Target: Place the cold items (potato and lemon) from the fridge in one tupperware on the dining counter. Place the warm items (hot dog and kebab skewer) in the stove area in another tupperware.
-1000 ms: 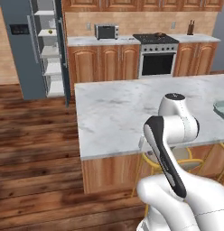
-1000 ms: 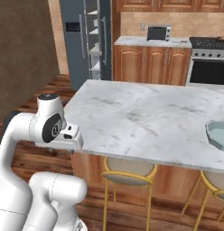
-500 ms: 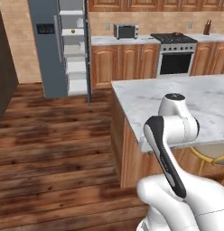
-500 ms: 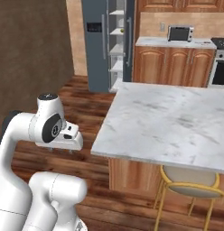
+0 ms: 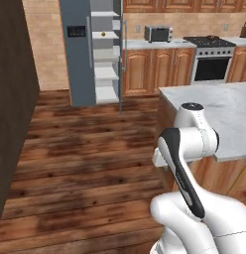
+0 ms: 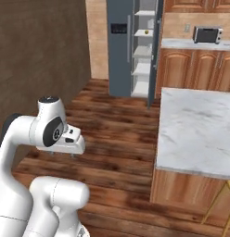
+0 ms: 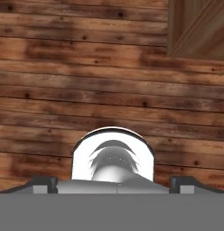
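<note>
Wood floor (image 5: 90, 154), open fridge (image 5: 97, 52) w/ maybe a lemon (image 5: 101, 34) on shelf, marble counter (image 6: 195, 125) rt; jaws wide, empty.

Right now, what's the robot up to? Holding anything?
Nothing is held. The gripper is open and points down at the wooden floor, with the arm tucked in. The fridge stands open across the room, something small and yellow on an upper shelf. The dining counter is off to the right.

**Fridge shelves open beside the kitchen counters**

A small yellow item (image 5: 101, 34) sits on an upper fridge shelf (image 5: 105, 35). Right of the fridge, a toaster oven (image 5: 158, 33) stands on the back counter (image 5: 145, 43). The marble dining counter (image 5: 229, 111) lies nearer.
</note>
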Robot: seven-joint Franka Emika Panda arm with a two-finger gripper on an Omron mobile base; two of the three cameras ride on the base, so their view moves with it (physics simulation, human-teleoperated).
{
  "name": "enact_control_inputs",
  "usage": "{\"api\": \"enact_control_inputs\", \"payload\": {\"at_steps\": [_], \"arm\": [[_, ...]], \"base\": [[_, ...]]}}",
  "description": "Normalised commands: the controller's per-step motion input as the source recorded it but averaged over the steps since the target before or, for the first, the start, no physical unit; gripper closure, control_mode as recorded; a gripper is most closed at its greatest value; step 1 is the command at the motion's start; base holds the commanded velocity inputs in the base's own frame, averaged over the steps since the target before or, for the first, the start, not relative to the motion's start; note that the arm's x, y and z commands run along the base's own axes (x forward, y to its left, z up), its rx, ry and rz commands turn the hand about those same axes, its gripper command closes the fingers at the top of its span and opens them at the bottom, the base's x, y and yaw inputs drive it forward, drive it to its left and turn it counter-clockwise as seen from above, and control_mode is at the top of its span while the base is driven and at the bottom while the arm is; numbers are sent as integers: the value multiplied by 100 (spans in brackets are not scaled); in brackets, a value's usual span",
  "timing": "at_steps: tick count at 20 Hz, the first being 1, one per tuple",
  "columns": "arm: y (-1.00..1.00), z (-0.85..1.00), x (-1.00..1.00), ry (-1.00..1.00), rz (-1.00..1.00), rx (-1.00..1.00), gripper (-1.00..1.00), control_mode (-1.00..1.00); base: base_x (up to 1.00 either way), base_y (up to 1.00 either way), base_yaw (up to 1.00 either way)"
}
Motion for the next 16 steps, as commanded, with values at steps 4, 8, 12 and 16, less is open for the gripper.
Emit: {"api": "enact_control_inputs", "payload": {"at_steps": [4,8,12,16], "arm": [[0,0,0,0,0,0,-100,100],[0,0,0,0,0,0,-100,100],[0,0,0,0,0,0,-100,100],[0,0,0,0,0,0,-100,100]], "base": [[90,100,-29],[86,90,-30],[100,73,-39],[100,88,-21]]}}
